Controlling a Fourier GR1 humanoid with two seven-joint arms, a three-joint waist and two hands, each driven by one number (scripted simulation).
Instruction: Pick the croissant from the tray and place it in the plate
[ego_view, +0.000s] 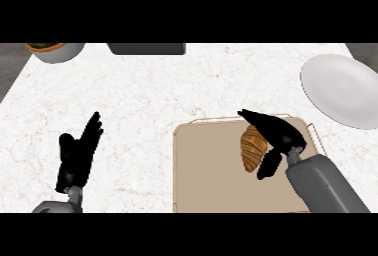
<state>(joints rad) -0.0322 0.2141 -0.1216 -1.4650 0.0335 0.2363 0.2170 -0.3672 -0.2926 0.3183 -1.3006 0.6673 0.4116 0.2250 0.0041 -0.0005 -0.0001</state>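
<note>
Head view shows the croissant (253, 148) lying on the tray (214, 175), in the tray's far right part, so the pick is only begun and the placing is all still to do. The right hand (277, 135) is at the croissant's right side: its fingers arch over the far end of the pastry and its thumb reaches down past the near end, so the hand is curling round it. Whether the croissant is already lifted clear of the tray or just clasped where it lies cannot be told from this angle. The plate (343, 90) sits at the counter's (148, 100) far right edge, well apart from the tray and with nothing on it. What remains, as I judge it, is to raise the croissant, carry it toward the far right, and set it down within the plate's rim. The left hand (77, 155) rests open near the counter's near left part, fingers straight and pointing up, holding nothing. A potted plant stands at the far left corner, and a dark object (146, 48) lies along the far edge.
</note>
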